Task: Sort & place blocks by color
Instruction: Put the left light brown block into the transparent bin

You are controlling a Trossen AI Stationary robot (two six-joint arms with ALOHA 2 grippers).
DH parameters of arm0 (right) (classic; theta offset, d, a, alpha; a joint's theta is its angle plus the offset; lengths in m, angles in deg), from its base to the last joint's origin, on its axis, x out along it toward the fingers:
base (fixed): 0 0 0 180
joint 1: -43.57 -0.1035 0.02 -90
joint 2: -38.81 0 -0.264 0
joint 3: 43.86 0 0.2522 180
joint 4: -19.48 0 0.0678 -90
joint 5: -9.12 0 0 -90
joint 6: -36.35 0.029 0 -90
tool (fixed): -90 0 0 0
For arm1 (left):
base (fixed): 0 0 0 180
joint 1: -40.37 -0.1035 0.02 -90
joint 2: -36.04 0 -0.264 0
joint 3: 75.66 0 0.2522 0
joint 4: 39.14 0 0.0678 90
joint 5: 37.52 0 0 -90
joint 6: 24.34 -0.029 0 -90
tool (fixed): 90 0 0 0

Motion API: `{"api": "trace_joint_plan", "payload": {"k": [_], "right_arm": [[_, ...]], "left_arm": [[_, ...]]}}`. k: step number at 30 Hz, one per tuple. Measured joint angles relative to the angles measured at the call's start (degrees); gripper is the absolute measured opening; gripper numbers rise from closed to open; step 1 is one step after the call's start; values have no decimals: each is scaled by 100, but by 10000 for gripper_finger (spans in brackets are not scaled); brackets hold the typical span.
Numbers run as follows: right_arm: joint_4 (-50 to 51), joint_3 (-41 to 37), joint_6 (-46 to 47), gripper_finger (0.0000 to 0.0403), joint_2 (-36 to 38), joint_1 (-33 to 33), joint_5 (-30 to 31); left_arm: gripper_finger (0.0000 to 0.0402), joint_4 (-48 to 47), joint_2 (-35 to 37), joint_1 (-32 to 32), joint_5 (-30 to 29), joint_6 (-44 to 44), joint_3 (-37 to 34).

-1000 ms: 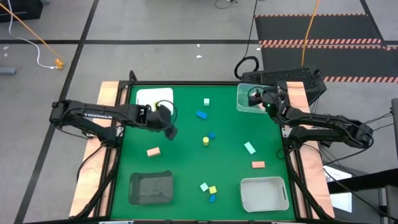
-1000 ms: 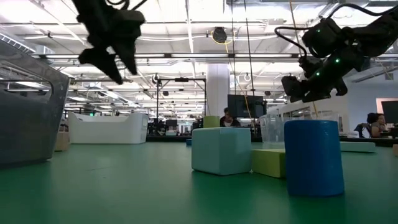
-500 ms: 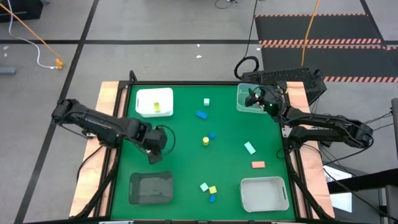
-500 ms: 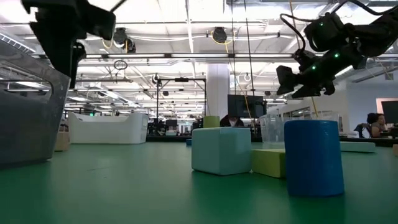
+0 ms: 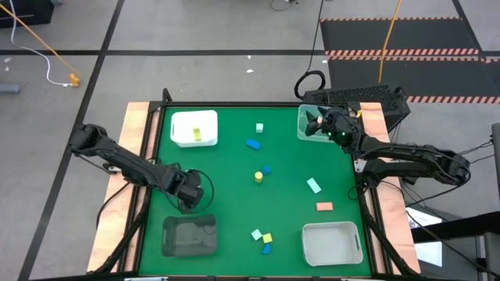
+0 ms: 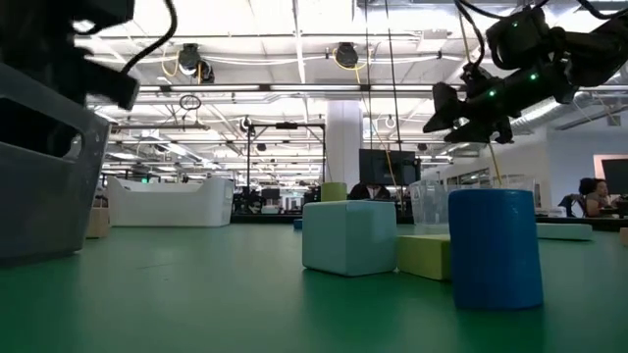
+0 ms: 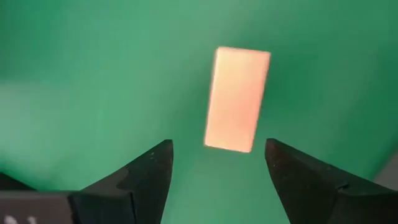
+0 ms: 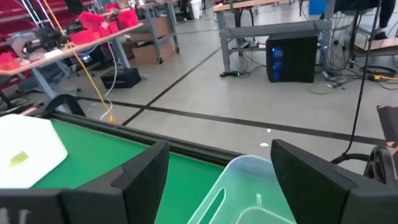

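Hanging with its jaws apart, the left gripper [image 7: 216,163] sits above a salmon-pink rectangular block [image 7: 237,99] lying flat on the green tabletop [image 5: 234,168], just beside the dark grey tray [image 5: 190,235]. The block's long side runs along the gap between the jaws, though it appears slightly off centre; a descent from here could land one finger on the block's top, or tip it. The right gripper [image 8: 217,171], jaws also apart and empty, hovers over the clear plastic bin [image 5: 311,123] at the far right corner. Other blocks, blue, yellow and mint, lie scattered mid-tabletop, still unsorted.
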State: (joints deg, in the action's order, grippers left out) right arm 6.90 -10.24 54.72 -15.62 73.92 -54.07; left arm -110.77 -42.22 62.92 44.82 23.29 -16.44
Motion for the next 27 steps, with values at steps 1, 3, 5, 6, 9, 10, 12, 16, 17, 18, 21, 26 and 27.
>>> {"api": "trace_joint_plan", "payload": {"k": [1, 3, 5, 6, 9, 10, 12, 16, 17, 18, 21, 26, 27], "right_arm": [[4, -2, -2, 272, 4, -15, 0], [-12, -2, -1, 272, 15, -58, 1], [-1, -2, 0, 272, 9, -99, 2], [-1, -2, 0, 272, 9, -118, 2], [-3, -2, 21, 272, 9, -162, 2], [-1, -2, 56, 272, 9, -171, 2], [-5, -2, 130, 272, 11, -173, 2], [-3, -2, 348, 272, 11, -173, 0], [-3, -2, 417, 272, 11, -173, -2], [-1, -2, 501, 272, 11, -173, -2], [-2, -2, 788, 272, 11, -172, -89], [-3, -2, 1641, 272, 11, -173, -673], [-3, -2, 1841, 272, 11, -173, -806]], "left_arm": [[255, 198, -6, 1, 0, 72, -125], [255, 476, -17, 2, 4, 179, -376], [255, 783, -7, -1, -1, 296, -620], [255, 1021, -14, -2, -1, 328, -732], [255, 1664, -11, -18, -3, 451, -1026], [255, 1782, -3, -28, -3, 508, -1081], [255, 1956, 11, -55, -4, 634, -1188], [250, 2048, 13, -65, -64, 698, -1251], [243, 2054, 11, -61, -68, 659, -1249], [232, 2064, 11, -61, -71, 638, -1251], [181, 2094, 7, -65, -92, 677, -1251], [131, 2027, 0, -72, -76, 848, -1169], [131, 1997, -7, -72, -75, 865, -1119]]}}
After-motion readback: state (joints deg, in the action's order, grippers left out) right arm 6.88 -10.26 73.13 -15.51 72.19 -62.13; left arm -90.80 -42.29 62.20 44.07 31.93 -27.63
